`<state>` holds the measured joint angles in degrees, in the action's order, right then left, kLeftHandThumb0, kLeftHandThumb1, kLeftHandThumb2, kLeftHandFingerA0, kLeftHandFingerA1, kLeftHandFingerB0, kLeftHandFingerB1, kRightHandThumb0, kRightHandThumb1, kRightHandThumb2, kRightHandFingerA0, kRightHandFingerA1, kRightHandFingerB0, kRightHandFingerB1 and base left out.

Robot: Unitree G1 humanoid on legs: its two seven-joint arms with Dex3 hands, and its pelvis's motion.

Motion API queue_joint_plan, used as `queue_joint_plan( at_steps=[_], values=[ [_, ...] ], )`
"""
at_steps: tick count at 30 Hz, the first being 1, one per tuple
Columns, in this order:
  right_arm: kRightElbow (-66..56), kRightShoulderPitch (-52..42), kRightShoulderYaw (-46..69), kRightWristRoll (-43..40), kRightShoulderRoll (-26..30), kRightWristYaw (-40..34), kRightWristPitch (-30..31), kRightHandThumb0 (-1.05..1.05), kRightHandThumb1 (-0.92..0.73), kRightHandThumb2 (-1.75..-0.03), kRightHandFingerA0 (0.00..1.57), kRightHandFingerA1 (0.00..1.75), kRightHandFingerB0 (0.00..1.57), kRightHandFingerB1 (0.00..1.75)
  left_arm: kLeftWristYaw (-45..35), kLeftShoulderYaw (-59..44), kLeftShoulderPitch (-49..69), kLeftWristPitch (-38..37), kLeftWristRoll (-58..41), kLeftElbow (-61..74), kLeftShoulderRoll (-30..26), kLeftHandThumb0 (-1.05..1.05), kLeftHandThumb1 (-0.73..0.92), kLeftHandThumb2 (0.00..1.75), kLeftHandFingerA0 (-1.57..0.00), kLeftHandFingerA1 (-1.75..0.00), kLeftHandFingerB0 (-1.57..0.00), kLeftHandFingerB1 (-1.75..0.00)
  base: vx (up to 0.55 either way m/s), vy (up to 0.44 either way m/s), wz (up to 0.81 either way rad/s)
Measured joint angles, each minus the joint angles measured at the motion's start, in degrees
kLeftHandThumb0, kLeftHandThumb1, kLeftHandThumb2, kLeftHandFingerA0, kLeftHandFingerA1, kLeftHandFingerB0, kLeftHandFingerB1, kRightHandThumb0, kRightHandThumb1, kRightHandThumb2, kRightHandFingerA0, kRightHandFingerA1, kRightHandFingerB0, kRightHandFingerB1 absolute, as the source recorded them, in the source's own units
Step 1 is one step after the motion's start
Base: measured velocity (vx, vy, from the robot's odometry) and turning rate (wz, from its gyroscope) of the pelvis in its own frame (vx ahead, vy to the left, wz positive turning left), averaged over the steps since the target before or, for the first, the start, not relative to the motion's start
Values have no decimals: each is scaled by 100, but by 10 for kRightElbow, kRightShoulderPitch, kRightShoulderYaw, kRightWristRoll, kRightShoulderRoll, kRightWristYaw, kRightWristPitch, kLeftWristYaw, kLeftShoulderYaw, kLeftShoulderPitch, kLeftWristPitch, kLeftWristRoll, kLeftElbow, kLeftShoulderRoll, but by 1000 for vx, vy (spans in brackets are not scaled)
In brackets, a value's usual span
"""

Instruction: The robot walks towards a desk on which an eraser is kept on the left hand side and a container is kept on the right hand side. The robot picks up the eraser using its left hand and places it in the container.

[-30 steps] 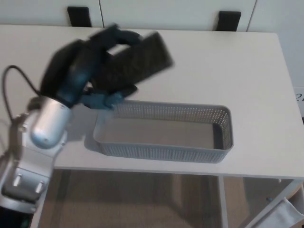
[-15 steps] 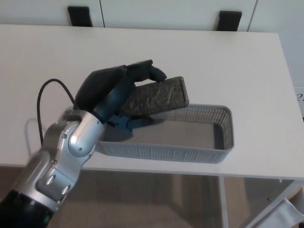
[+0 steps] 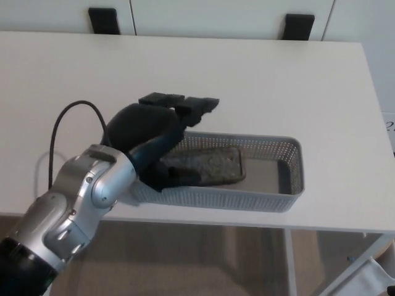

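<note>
A dark grey eraser block [image 3: 213, 165] lies flat on the floor of the grey perforated container [image 3: 290, 185], in its left half. My left hand [image 3: 157, 132] hovers over the container's left end with its fingers [image 3: 200, 105] spread straight out and its thumb [image 3: 170, 179] down inside the basket beside the eraser. The hand is open and holds nothing. My silver left forearm [image 3: 80, 197] comes in from the lower left and covers the container's left end. My right hand does not show.
The container sits near the front edge of a white desk [image 3: 296, 86]. Two black brackets [image 3: 103, 20] stand against the white wall behind the desk. A black cable [image 3: 68, 120] loops from my left forearm. Brown floor shows below the desk.
My left hand lowered the eraser over the container, then let it go. The eraser now lies in the basket and the fingers have spread apart.
</note>
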<state>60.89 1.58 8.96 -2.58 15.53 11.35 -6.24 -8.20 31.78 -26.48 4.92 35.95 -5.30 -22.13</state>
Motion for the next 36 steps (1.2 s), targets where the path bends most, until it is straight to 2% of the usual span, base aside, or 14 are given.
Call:
queue_joint_plan(
  at_steps=[4, 7, 8, 21, 24, 27, 28, 29, 30, 31, 32, 34, 35, 36],
  values=[
    [2, 10, -1, 1, 3, 1, 0, -48, -29, -66, 51, 60, 32, 47, -20, 6, 0, 0, 13, 10, -3, -104, 72, 110, 0, 0, 0, -5, 0, 0, 0],
    [6, 18, -2, 1, 3, 1, 1, -41, -36, -51, 55, 55, 37, 40, -33, -1, 0, 0, 15, 28, -3, -103, 71, 110, 0, 0, 0, -6, 0, 0, 0],
    [7, 21, -3, 1, 3, 1, 1, -47, -29, -66, 51, 61, 32, 47, -37, -9, 2, 0, 14, 37, -4, -97, 67, 103, 0, 0, 0, -8, 0, 0, 0],
    [14, 29, -3, 1, 2, 1, 1, -48, -29, -66, 53, 62, 33, 48, -80, -136, 82, 0, -64, 277, -10, -83, 55, 92, 0, -8, 0, -18, 0, 0, 0],
    [15, 26, -4, 1, 2, 1, 2, -49, -29, -67, 56, 63, 33, 48, -89, -166, 113, 0, -88, 311, -16, -78, 50, 90, 0, -12, -8, -32, 0, 0, 0],
    [16, 24, -4, 1, 2, 1, 2, -52, -30, -68, 53, 62, 32, 48, -98, -195, 147, 0, -113, 326, -26, -91, 68, 107, -5, -19, -12, -29, 0, 0, 0],
    [16, 23, -5, 1, 2, 1, 2, -53, -29, -68, 51, 63, 32, 49, -103, -205, 161, 0, -122, 330, -30, -92, 92, 73, -7, -23, -11, -25, 0, 0, 0],
    [16, 23, -6, 1, 2, 1, 2, -53, -29, -68, 51, 63, 32, 49, -107, -213, 172, 0, -130, 332, -32, -92, 92, 73, -7, -23, -11, -25, 0, 0, 0],
    [16, 22, -7, 1, 2, 1, 2, -49, -36, -52, 55, 58, 38, 42, -112, -221, 185, 0, -139, 334, -34, -92, 92, 76, -16, -28, -25, -31, 0, 0, 0],
    [16, 22, -8, 1, 2, 1, 2, -49, -29, -67, 51, 63, 32, 49, -119, -230, 200, 0, -150, 335, -36, -100, 82, 126, -24, -40, -36, -45, 0, 0, 0],
    [16, 22, -8, 1, 2, 1, 2, -43, -36, -51, 54, 58, 38, 42, -123, -235, 208, 0, -157, 335, -38, -96, 77, 124, -28, -41, -38, -46, 0, 0, 0],
    [16, 22, -10, 1, 2, 1, 2, -45, -36, -51, 54, 58, 37, 41, -140, -251, 235, 0, -177, 335, -42, -103, 83, 129, -42, -46, -36, -42, 0, 0, 0],
    [16, 21, -10, 1, 2, 1, 2, -52, -29, -68, 52, 64, 32, 49, -148, -259, 249, 0, -187, 335, -44, -104, 92, 77, -53, -39, -48, -36, 0, 0, 0],
    [16, 21, -10, 1, 2, 1, 2, -50, -29, -67, 50, 63, 32, 49, -154, -264, 258, 0, -194, 335, -45, -97, 73, 124, -56, -53, -37, -42, 0, 0, 0]
  ],
)
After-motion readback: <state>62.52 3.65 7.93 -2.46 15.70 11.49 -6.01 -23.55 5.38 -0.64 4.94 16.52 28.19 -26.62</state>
